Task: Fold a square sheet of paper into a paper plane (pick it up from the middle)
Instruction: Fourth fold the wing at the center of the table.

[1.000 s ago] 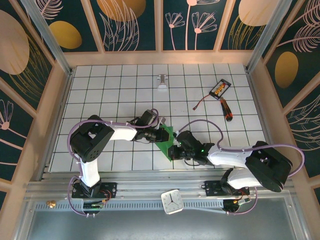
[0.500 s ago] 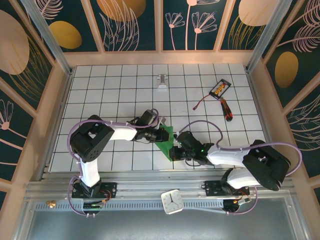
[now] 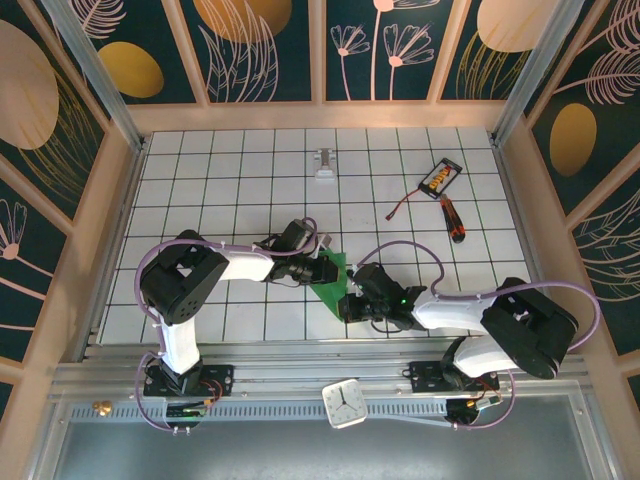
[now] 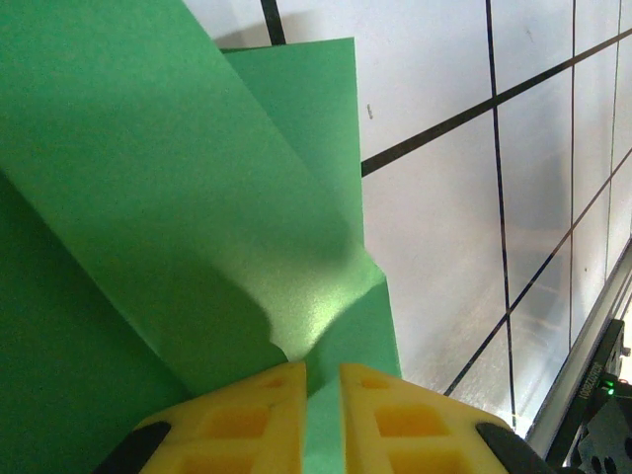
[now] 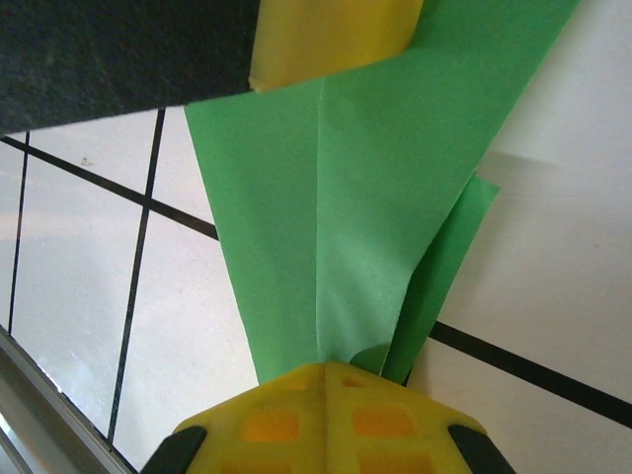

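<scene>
- My left gripper (image 3: pixel 328 271) (image 4: pixel 323 380) is pressing on the green paper (image 3: pixel 331 289) (image 4: pixel 148 197). The yellow fingers (image 4: pixel 237 420) are standing almost together, with only a thin edge of the sheet showing between them.
- My right gripper (image 3: pixel 346 303) (image 5: pixel 324 380) is clamping fully on the same paper (image 5: pixel 365 197). Its two yellow pads are meeting, and the sheet is coming out from between them.
- In the right wrist view, a yellow finger (image 5: pixel 331 35) of my left gripper is sitting on the far end of the paper.
- The paper is lying folded in overlapping layers between the two grippers, near the middle of the white grid table (image 3: pixel 220 190) and towards its near edge.
- In the right wrist view, the paper is tapering towards my right fingers and widening away from them. A centre crease is running straight along that length.
- From above, its long axis is running diagonally, from far-left down to near-right.
- I cannot tell whether the paper is touching the table or is lifted off it.
- A red-handled screwdriver (image 3: pixel 455 220) is lying well apart, on the far right of the table.
</scene>
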Available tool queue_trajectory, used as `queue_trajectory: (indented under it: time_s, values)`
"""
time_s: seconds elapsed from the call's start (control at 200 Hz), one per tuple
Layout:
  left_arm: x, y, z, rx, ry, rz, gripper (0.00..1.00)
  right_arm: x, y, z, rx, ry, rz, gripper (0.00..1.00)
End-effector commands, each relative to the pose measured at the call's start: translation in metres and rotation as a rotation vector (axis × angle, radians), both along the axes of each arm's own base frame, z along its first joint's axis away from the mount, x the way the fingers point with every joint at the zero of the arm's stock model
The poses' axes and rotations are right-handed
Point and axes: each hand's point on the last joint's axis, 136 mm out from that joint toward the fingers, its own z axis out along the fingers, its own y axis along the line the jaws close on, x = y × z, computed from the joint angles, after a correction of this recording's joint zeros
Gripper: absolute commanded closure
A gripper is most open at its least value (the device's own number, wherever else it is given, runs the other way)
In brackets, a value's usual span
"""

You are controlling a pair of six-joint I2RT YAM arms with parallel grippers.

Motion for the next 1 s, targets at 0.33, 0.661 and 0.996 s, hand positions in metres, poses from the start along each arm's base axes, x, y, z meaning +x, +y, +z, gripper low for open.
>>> queue_trajectory:
  time_s: [0.33,0.661,0.996]
  values:
    - [-0.004,0.03,-0.04,0.156,0.049,0.038,0.82,-0.046,-0.028,-0.024,-0.129,0.096,0.063,1.0]
    - [-0.005,0.03,-0.041,0.156,0.054,0.037,0.82,-0.008,-0.003,0.031,0.033,-0.035,0.036,1.0]
    - [-0.003,0.028,-0.04,0.155,0.053,0.037,0.82,0.003,0.022,0.024,0.046,-0.017,0.089,1.0]
